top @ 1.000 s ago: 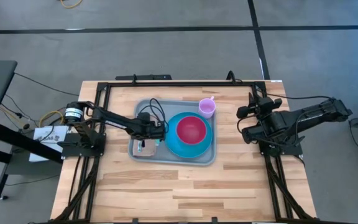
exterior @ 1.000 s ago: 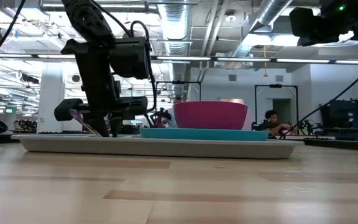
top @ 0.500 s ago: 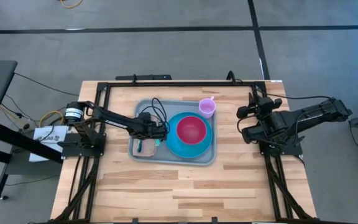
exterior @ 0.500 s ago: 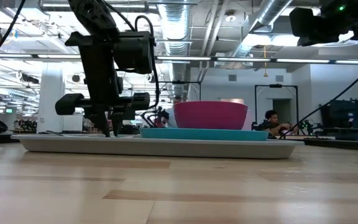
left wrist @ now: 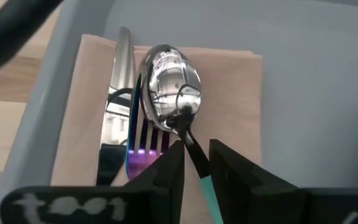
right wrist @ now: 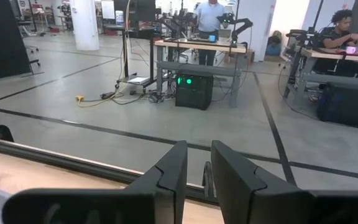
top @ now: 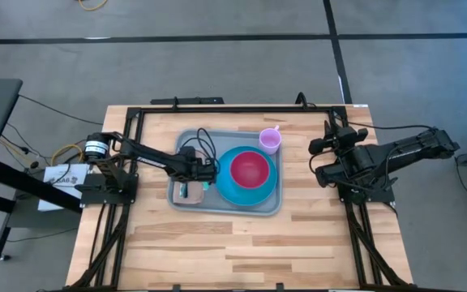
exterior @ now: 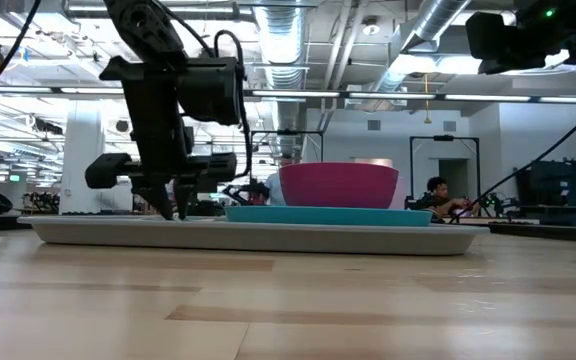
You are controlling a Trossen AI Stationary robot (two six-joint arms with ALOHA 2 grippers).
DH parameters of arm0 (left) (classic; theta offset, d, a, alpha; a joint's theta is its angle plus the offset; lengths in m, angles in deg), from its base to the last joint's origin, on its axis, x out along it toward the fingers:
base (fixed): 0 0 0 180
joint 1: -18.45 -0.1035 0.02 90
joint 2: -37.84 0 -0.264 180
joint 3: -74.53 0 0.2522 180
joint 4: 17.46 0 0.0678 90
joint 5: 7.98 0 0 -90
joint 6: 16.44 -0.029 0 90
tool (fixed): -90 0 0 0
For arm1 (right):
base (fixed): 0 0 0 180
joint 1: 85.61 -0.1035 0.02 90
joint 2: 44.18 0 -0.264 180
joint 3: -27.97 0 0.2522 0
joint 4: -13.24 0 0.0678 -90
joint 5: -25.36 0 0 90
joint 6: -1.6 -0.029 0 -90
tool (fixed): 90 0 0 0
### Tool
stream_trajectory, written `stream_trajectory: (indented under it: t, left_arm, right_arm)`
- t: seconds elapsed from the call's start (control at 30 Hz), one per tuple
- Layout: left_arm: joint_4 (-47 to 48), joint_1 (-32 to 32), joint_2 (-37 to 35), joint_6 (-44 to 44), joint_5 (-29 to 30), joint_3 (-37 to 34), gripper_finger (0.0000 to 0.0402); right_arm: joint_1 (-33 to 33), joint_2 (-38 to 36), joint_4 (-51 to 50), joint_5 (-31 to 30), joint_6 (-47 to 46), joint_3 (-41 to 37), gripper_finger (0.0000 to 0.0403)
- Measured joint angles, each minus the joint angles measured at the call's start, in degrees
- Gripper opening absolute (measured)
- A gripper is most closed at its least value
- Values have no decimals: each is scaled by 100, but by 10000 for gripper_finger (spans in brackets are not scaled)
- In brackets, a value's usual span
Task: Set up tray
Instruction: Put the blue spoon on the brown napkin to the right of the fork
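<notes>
Left tool (left wrist: 194, 163): narrowly open around the spoon (left wrist: 168, 86) handle; grip uncertain
Right tool (right wrist: 196, 167): slightly parted, empty
Tray (top: 186, 138): stiff, slick, loaded; take the rim

Bright, even overhead lighting; glare on the spoon (left wrist: 166, 87), soft shadows.

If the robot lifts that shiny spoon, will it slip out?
Maybe. The spoon looks polished and mirror-smooth, so it is probably slippery. The left gripper has only the thin teal handle between its jaws, so the heavier bowl end might swing or droop. It looks stiff, not bendy. It lies on the napkin, which would likely wrinkle if pushed.
</notes>
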Motion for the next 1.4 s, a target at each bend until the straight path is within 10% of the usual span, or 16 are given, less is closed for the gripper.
stream_trajectory:
  t: [0.67, 1.1, 1.4]
  left_arm:
    - [-660, 69, 2, -740, 413, -24, 2]
    - [1456, 318, 2, -1232, 439, 1634, 0]
    - [1707, 542, 2, -1044, 192, 1382, 0]
  right_arm:
    - [0, 0, 0, 0, 2, 0, 67]
    - [0, 0, 0, 0, 4, 0, 67]
    - [0, 2, 0, 0, 7, 0, 67]
